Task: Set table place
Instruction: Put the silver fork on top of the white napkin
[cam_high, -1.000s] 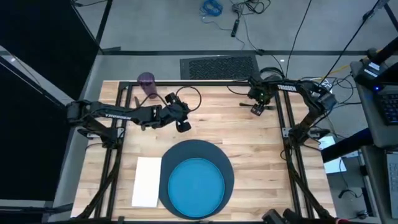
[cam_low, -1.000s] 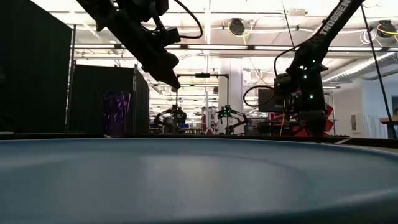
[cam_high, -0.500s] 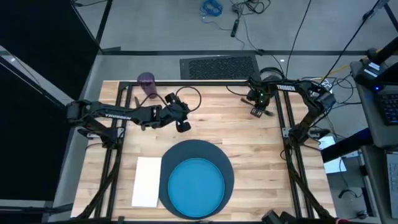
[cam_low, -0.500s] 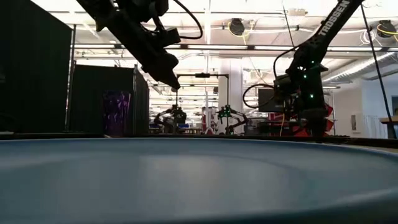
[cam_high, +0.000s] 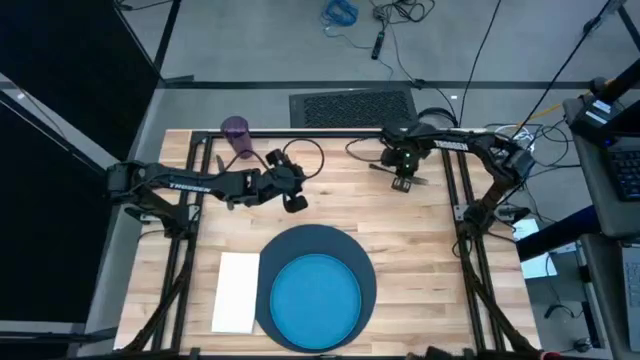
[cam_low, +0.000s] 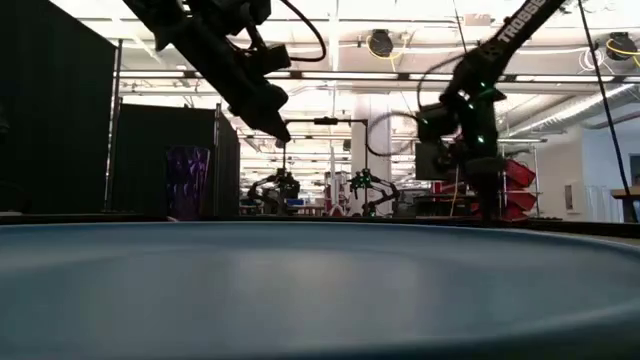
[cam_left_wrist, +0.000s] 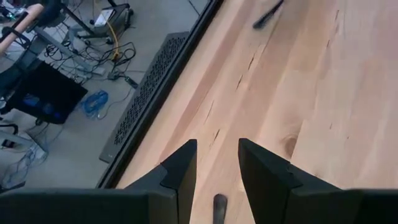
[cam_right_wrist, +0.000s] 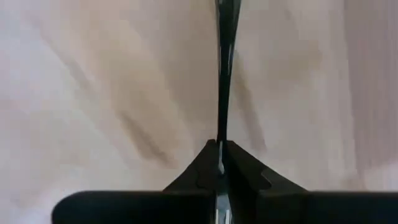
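A bright blue plate (cam_high: 316, 298) lies on the dark round mat (cam_high: 345, 243) near the table's front edge, with the white napkin (cam_high: 237, 292) to its left. At the far left corner stands the purple cup (cam_high: 237, 134). My right gripper (cam_high: 403, 184) is low over the table's far right part, shut on a thin dark metal utensil (cam_right_wrist: 222, 74); whether fork, knife or spoon does not show. My left gripper (cam_high: 294, 201) hangs above the table's middle, fingers apart (cam_left_wrist: 216, 171), with a small dark rounded tip (cam_left_wrist: 219, 208) low between them. My right gripper pinches the utensil's thin shaft (cam_right_wrist: 220, 138) between its two fingertips, coming from above. The utensil runs straight on away from the fingers, over the wood. Whether its other end rests on the table, I cannot tell.
Black frame bars (cam_high: 300, 133) run along the far edge and down both sides of the table (cam_high: 400, 230). The plate's rim (cam_low: 320, 290) fills the low view's foreground.
My right gripper has shut on the utensil and gone a little toward the table's left edge, taking the utensil along. My left arm has kept still.
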